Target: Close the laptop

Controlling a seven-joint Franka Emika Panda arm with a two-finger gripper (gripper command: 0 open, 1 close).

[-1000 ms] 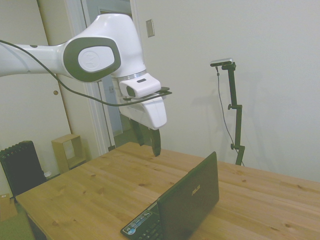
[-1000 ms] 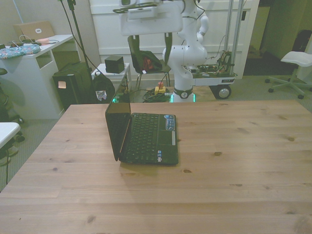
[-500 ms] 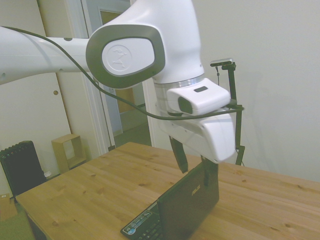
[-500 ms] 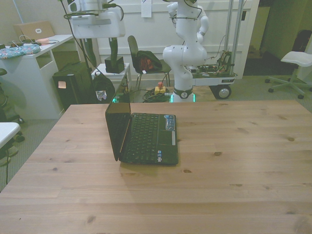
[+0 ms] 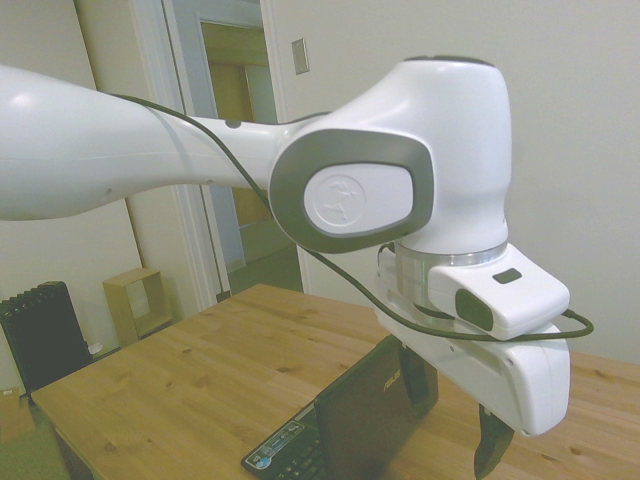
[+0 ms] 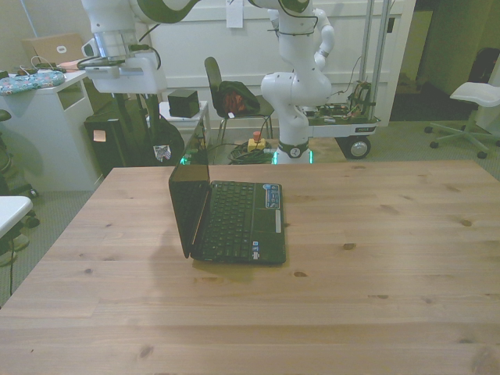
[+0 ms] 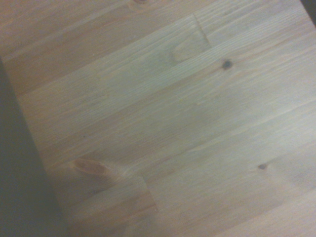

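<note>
The black laptop [image 6: 234,220] stands open on the wooden table [image 6: 375,258], its lid [image 6: 187,195] about upright on the front view's left side and the keyboard facing the front view's right. In the side view the lid's back [image 5: 375,405] shows its small silver logo. My gripper [image 6: 129,105] hangs open and empty behind the lid's back, above the table's far edge at the front view's left. In the side view the gripper [image 5: 455,410] sits in front of the lid's top corner, apart from it. The wrist view shows bare table boards [image 7: 173,123] and a dark surface along the left edge.
Beyond the table's far edge are a white desk [image 6: 55,94], a black box [image 6: 117,133], a chair with a dark bag [image 6: 234,98], and an office chair [image 6: 476,98] at the far right. A dark radiator [image 5: 45,335] and a small wooden shelf [image 5: 135,300] stand by the wall.
The arm swung toward the front view's left and came lower. The gripper went from above the laptop to behind the lid's back. The laptop has not moved.
</note>
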